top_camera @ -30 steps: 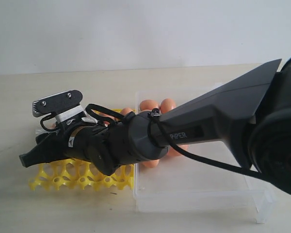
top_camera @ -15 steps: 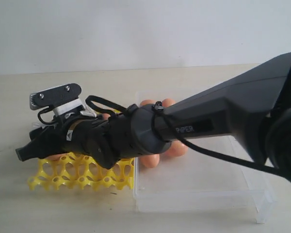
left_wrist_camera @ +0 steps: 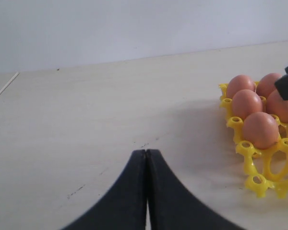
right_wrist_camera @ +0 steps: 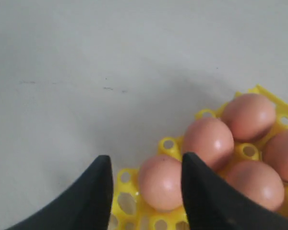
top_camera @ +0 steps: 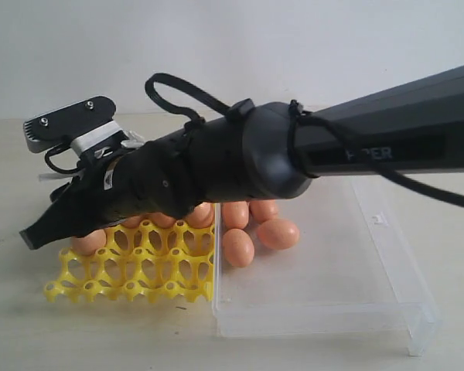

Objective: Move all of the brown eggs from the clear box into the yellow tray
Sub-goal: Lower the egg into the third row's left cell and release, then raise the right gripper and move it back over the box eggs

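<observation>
Right gripper (right_wrist_camera: 145, 158) spread over an egg (right_wrist_camera: 158, 184) on the tray's (left_wrist_camera: 249, 165) 9 o'clock side; its arm (top_camera: 240, 162) hides far rows. Left gripper (left_wrist_camera: 147, 152) pressed together. Box (top_camera: 325, 321) at 3 o'clock.

Right claw (right_wrist_camera: 146, 158) is raised, jaws apart; left claw (left_wrist_camera: 147, 153) is pressed together.

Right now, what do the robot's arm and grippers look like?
The right arm is matte black and tapered, with pale lettering on its side and a black cable tied along it. A grey screwed plate sits at its wrist. The right gripper and left gripper have black, pointed fingers.
</observation>
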Controlling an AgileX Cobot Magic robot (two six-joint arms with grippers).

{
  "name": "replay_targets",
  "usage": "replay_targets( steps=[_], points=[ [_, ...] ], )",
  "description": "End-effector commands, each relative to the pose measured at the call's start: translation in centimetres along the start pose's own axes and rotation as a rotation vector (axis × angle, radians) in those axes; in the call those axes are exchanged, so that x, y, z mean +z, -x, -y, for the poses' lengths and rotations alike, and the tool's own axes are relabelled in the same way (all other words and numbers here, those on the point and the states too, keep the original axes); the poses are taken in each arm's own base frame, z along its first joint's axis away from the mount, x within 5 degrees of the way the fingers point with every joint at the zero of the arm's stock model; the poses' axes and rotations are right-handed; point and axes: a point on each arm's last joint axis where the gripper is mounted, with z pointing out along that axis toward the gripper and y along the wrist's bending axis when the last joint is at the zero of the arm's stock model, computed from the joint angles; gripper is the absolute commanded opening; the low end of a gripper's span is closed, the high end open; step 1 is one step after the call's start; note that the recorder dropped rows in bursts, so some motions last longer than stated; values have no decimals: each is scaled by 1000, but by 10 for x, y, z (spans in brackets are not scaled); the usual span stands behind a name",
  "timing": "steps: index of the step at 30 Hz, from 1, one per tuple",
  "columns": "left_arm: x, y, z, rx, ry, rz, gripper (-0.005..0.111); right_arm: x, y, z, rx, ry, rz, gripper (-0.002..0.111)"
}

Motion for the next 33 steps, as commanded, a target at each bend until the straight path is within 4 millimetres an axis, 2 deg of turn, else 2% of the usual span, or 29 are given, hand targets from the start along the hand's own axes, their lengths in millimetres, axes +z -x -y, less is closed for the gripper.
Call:
replay_targets(
  steps=[1,2,3,9,13,16,19,21,25,33],
  points=[
    [-1,2,0,-8,1,20,0,-25,8,13,-54,-22,-19,13],
    [-1,2,0,-8,1,20,0,-35,8,16,-66,-29,-17,3],
    [-1,2,0,-8,1,20,0,-42,8,21,-66,-38,-14,0],
    [-1,2,0,-8,1,20,0,-101,0,56,3,-111,-13,1],
    [-1,2,0,-8,1,20,0,-133,-10,89,166,-170,-131,12],
    [-1,2,0,-8,1,20,0,-143,-20,117,269,-224,-211,27],
    [-1,2,0,-8,1,20,0,-142,-29,144,337,-276,-231,45],
    [-1,2,0,-8,1,20,0,-138,-32,157,362,-300,-229,53],
    [-1,2,0,-8,1,20,0,-120,-38,177,380,-320,-266,53],
    [-1,2,0,-8,1,20,0,-76,-33,196,353,-280,-408,52]
  ],
)
